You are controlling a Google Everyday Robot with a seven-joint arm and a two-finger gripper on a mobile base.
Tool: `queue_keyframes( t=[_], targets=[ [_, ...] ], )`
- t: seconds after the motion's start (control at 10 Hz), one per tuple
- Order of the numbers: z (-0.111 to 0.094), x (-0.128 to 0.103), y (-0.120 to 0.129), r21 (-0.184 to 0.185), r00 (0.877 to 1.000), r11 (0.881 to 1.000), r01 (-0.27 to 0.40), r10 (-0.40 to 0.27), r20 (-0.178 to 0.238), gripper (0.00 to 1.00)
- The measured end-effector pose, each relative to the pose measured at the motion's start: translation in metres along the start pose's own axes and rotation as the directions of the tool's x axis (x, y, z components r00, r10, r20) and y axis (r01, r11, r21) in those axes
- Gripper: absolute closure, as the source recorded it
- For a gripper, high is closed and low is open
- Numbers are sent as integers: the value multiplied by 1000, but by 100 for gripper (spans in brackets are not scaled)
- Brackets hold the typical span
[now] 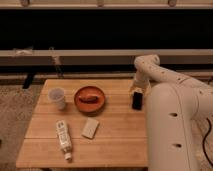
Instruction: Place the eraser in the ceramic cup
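The eraser [137, 102] is a small black block at the right edge of the wooden table [115, 145]. My gripper [135, 93] is at the end of the white arm, right at the eraser's top; I cannot tell whether it touches the eraser. The ceramic cup [56, 97] is a small pale cup standing upright at the table's left, far from the gripper. Nothing shows inside it from here.
An orange-brown bowl [90, 99] with something reddish in it stands between the cup and the eraser. A beige flat block [90, 128] and a white tube [62, 139] lie nearer the front. My white body [175, 130] covers the table's right side.
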Motion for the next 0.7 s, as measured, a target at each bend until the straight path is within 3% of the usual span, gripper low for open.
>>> queue_keyframes(
  t=[0.3,0.7],
  targets=[
    [9,2,2,-4,1000,1000,-2,2,-11,35],
    [10,4,-9,19,1000,1000,-7,8,-15,35]
  ],
)
